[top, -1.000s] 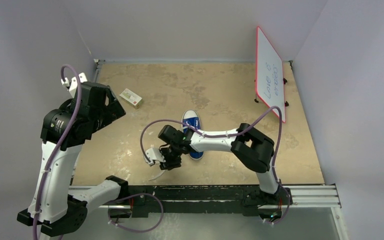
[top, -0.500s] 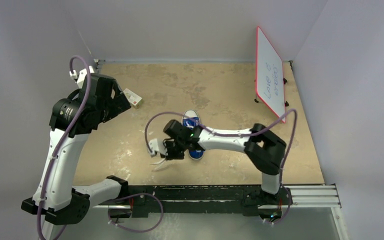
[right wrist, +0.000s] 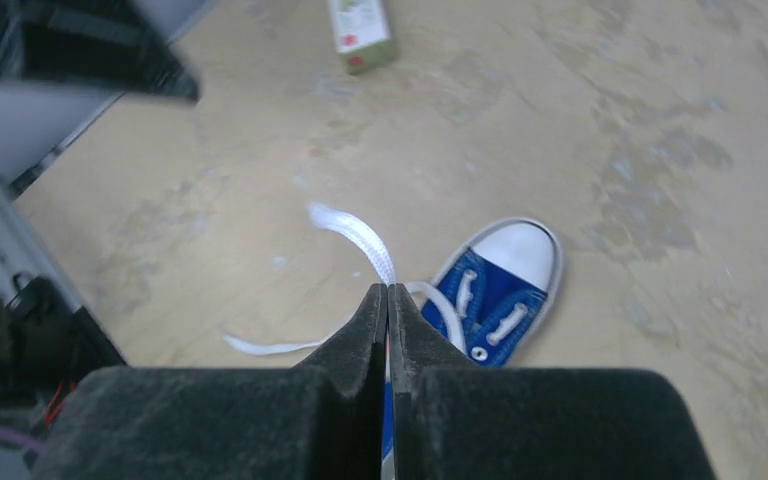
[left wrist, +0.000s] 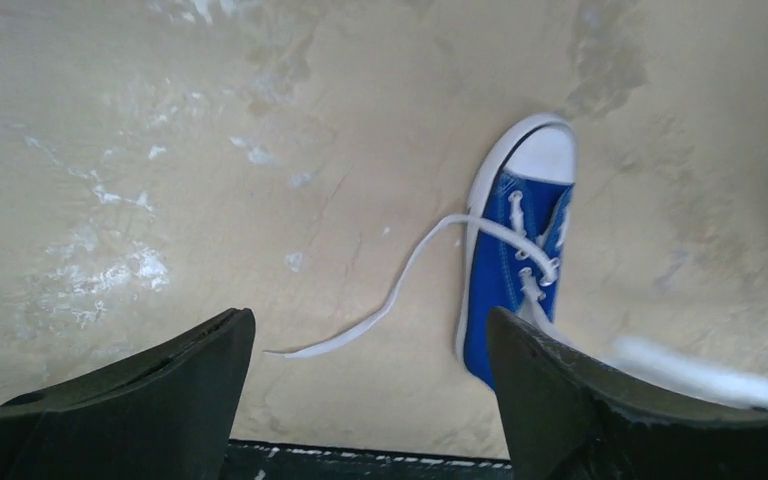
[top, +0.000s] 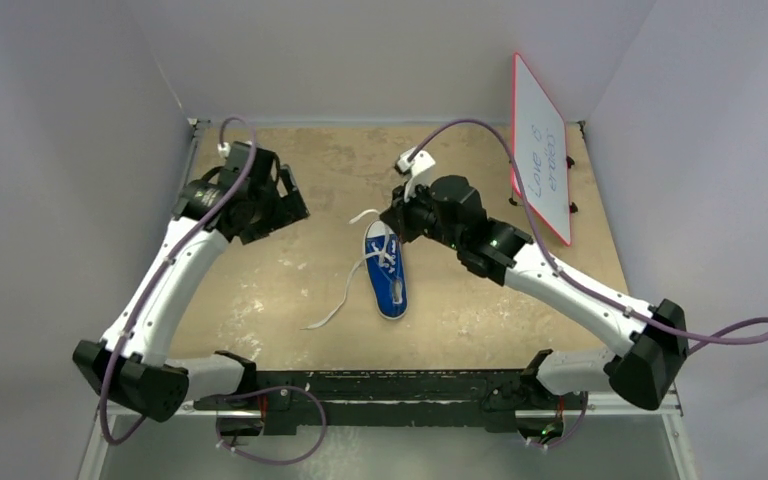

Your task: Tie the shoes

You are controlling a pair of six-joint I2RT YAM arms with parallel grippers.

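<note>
Blue sneaker (top: 388, 280) sits mid-counter (top: 260, 290), toe pointing away from the bases. The right fingers (right wrist: 360, 330) are clamped tight on one white lace (right wrist: 360, 235). The left fingers (left wrist: 190, 370) are spread wide, holding nothing.

worn tan tabletop (top: 260, 300) carries a blue sneaker (top: 388, 282) near its middle, one white lace (top: 332, 303) trailing loose across it; a small box (right wrist: 360, 30) lies farther off; a whiteboard (top: 540, 150) stands at the right edge.

White-black arms (top: 160, 290), purple cables (top: 728, 335)
</note>
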